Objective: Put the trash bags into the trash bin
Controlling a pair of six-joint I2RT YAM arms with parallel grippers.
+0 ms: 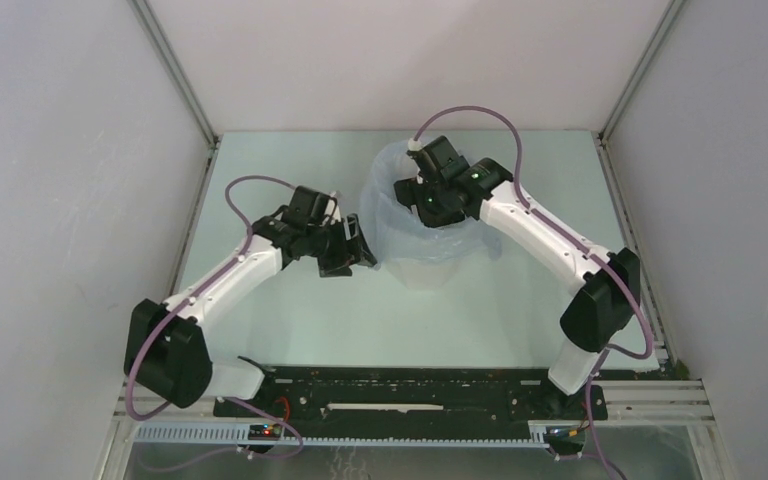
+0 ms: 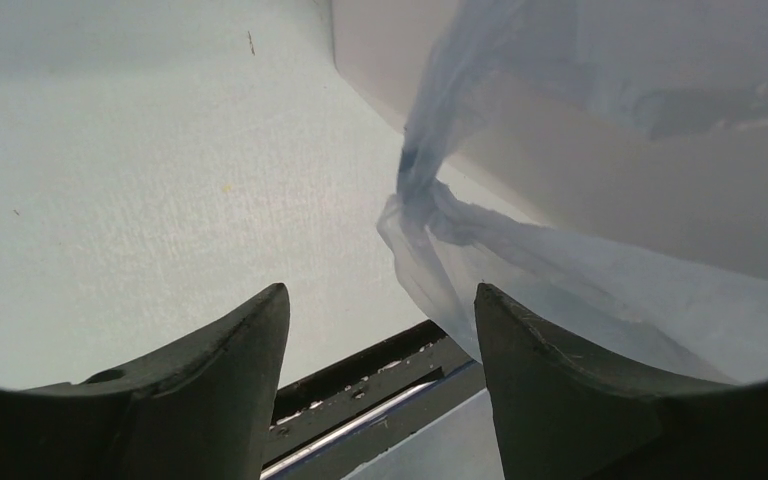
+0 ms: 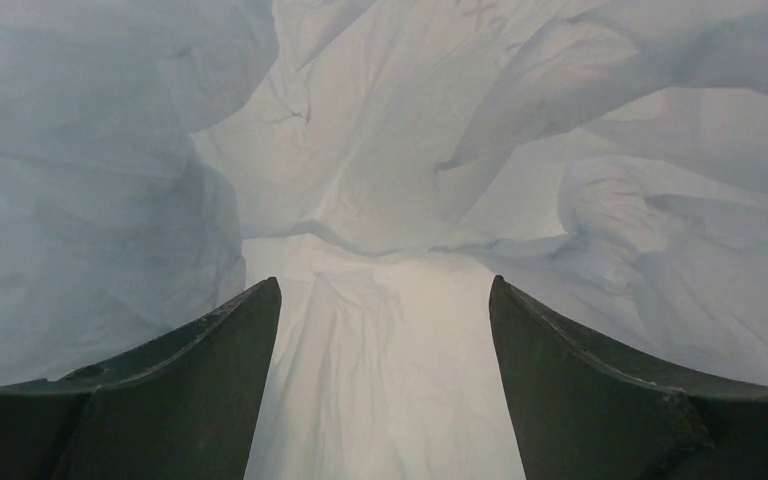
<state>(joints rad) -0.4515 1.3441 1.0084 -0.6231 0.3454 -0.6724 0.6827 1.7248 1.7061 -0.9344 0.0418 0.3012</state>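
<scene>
**1 bag, 1 bin: bag draped over bin, both pincers spread**

Count: 1 trash bag (image 1: 385, 205), 1 trash bin (image 1: 428, 272), 2 arms, 2 grippers.

Bin stands upright on the table (image 1: 290, 310), roughly mid-table, toward the far side. The pale-blue film sits in and over the bin's top, w/ loose film spilling down the outside on the left and right. Only the bin's white lower wall shows below the film in the top view.

Right gripper (image 3: 383, 300): pointing down into the bin's mouth, inside the bag. Its wrist view shows wrinkled film all round and below. Fingers spread wide, nothing pinched between them.

Left gripper (image 2: 378, 330): low, just left of the bin, beside it and not over it. Fingers apart, gap empty. Its wrist view shows a gathered, twisted bunch of film hanging down the bin's outer wall, fanning out close by the right-hand finger (image 2: 560, 400). Can't tell if film and finger touch.
</scene>
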